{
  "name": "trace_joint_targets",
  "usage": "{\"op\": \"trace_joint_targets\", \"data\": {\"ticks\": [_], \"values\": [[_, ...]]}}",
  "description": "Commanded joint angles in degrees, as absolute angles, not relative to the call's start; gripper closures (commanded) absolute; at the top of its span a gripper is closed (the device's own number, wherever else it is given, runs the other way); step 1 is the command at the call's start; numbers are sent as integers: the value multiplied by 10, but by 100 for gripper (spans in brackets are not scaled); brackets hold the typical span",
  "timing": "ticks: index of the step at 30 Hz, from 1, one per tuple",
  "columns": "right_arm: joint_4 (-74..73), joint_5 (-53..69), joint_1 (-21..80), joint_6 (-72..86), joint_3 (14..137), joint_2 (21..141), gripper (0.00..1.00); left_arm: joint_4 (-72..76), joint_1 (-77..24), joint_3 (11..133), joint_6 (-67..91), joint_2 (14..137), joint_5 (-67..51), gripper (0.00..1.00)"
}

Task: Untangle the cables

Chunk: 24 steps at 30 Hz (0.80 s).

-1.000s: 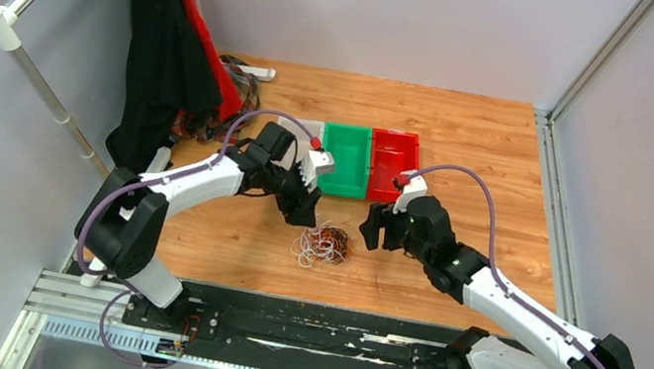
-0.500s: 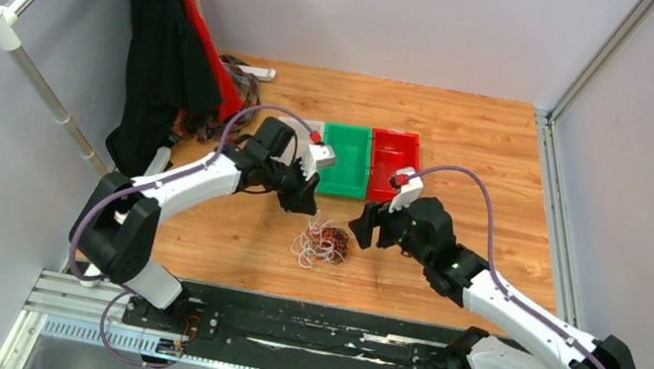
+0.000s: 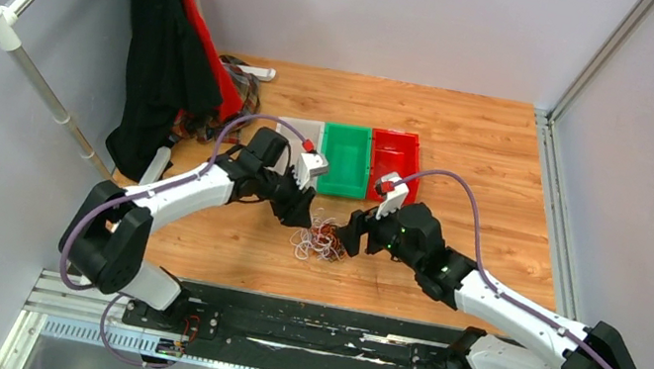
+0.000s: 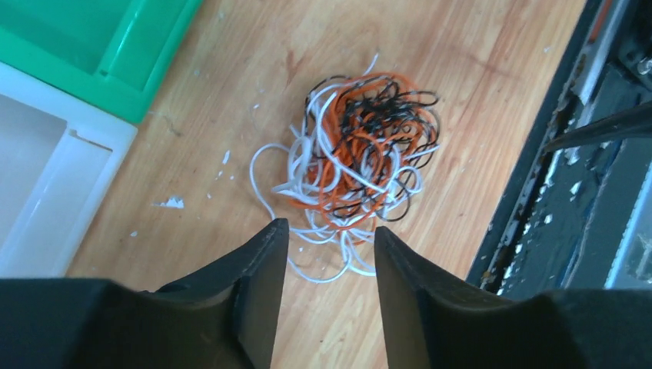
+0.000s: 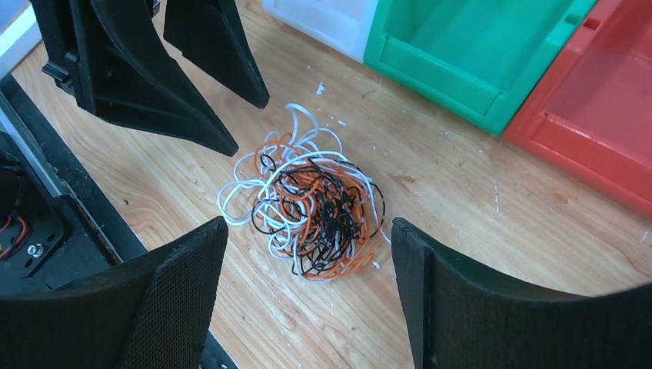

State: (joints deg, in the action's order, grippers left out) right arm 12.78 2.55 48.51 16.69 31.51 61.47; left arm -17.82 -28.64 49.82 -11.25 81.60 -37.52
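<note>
The cables (image 3: 322, 241) lie as one tangled bunch of white, orange and black strands on the wooden table. My left gripper (image 3: 300, 212) hangs just to their left, above the table. In the left wrist view its jaws (image 4: 329, 227) stand partly open and hold nothing, and the cables (image 4: 361, 154) lie just beyond the fingertips. My right gripper (image 3: 351, 235) is close on the bunch's right side. In the right wrist view it (image 5: 309, 224) is wide open and empty, with the cables (image 5: 315, 207) ahead of it and the left gripper (image 5: 250, 127) behind them.
A white bin (image 3: 297, 129), a green bin (image 3: 345, 158) and a red bin (image 3: 394, 161) stand in a row just behind the bunch. Black and red clothing (image 3: 165, 47) hangs at the far left. The black base rail (image 3: 299, 330) runs along the near edge.
The right gripper has closed in on the bunch from the right. The left jaws are narrower than a second ago. The bunch has moved slightly.
</note>
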Motion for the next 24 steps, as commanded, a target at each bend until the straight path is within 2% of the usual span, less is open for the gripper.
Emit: {"op": "trace_joint_targets", "data": {"ticks": [1, 4, 10, 14, 20, 24], "values": [[140, 6, 498, 165, 299, 606, 22, -143, -291, 492, -117, 846, -336, 44], [139, 4, 499, 166, 295, 601, 23, -125, -290, 492, -113, 863, -327, 37], [141, 5, 500, 166, 290, 600, 23, -90, -290, 509, -99, 887, -349, 40], [138, 13, 499, 166, 292, 602, 24, -87, -290, 532, -97, 904, -370, 48], [132, 22, 501, 166, 294, 604, 25, -111, -290, 550, -116, 912, -396, 64], [131, 23, 500, 164, 296, 604, 25, -149, -290, 552, -142, 906, -413, 67]]}}
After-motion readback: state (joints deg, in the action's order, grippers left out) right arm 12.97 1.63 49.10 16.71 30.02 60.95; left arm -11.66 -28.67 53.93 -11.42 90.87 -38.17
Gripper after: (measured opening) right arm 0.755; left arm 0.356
